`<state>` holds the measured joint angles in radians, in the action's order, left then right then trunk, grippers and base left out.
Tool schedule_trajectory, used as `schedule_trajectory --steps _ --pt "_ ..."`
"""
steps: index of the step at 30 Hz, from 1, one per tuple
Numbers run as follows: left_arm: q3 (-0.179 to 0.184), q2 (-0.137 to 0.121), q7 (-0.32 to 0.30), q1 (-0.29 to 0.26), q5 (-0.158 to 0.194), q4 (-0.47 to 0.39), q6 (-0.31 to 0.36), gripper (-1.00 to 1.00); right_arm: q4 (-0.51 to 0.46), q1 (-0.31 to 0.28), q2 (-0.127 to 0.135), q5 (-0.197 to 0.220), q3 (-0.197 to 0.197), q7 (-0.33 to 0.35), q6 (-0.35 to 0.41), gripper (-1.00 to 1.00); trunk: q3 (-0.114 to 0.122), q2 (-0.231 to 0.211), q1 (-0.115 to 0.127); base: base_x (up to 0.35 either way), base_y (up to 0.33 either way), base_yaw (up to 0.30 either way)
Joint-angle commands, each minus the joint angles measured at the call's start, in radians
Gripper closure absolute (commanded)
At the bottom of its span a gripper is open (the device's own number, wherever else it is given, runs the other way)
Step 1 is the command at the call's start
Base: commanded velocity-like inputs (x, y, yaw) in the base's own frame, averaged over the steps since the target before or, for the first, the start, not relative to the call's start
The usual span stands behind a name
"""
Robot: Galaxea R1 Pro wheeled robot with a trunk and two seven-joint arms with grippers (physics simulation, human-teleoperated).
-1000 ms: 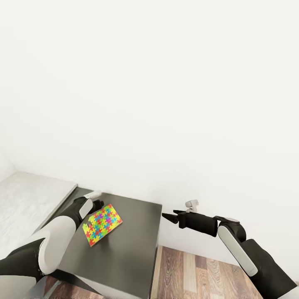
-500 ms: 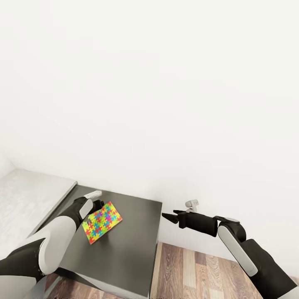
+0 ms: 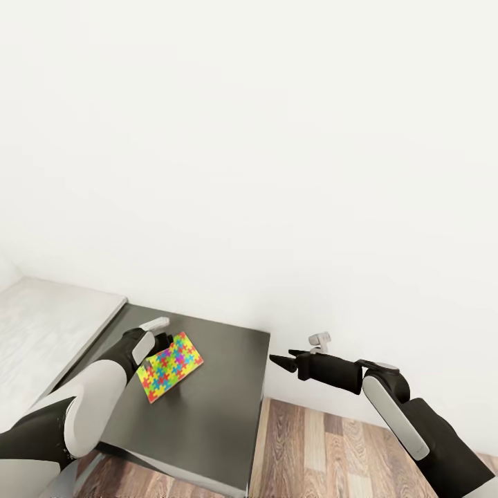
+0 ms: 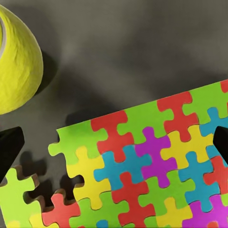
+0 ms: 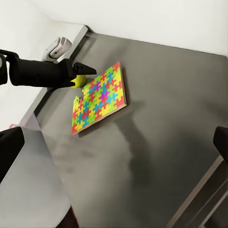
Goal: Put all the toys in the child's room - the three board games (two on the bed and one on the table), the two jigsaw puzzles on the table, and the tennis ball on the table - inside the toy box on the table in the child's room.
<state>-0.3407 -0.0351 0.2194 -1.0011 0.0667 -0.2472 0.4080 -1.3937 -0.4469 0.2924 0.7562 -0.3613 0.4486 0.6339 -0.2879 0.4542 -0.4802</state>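
Jigsaw puzzle (image 3: pixel 169 366) is lying on the table (image 3: pixel 221 415), toward its left side. Tennis ball (image 5: pixel 79 80) is sitting on the table just beside the puzzle's notched corner. Left gripper (image 5: pixel 88 71) is hovering above the puzzle's edge.

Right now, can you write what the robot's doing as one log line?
left hand: open, at jigsaw puzzle edge | tennis ball: beside puzzle on dark table | right hand: idle over floor

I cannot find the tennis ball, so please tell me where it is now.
The tennis ball lies on the dark grey table, beside the jigsaw puzzle, just ahead of the left gripper.
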Motion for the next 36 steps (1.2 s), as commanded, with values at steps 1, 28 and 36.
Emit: schedule_trajectory --steps 1,28,36 --pt "0.0 0.0 0.005 0.0 0.007 -0.001 0.004 -1.0 -0.001 -0.001 0.001 0.005 -0.001 -0.001 0.004 -1.0 -0.003 0.002 0.0 0.0 0.0 0.0" --pt "0.008 -0.003 -0.058 0.001 0.002 -0.002 -0.044 -1.0 -0.001 -0.001 0.002 0.005 -0.001 -0.001 0.004 -1.0 -0.025 0.002 0.0 0.0 0.0 0.0" --pt "0.008 -0.003 -0.062 0.001 0.002 -0.002 -0.044 -1.0 0.0 -0.001 0.002 0.005 -0.001 -0.001 0.004 -1.0 -0.035 0.002 0.0 0.0 0.0 0.0"
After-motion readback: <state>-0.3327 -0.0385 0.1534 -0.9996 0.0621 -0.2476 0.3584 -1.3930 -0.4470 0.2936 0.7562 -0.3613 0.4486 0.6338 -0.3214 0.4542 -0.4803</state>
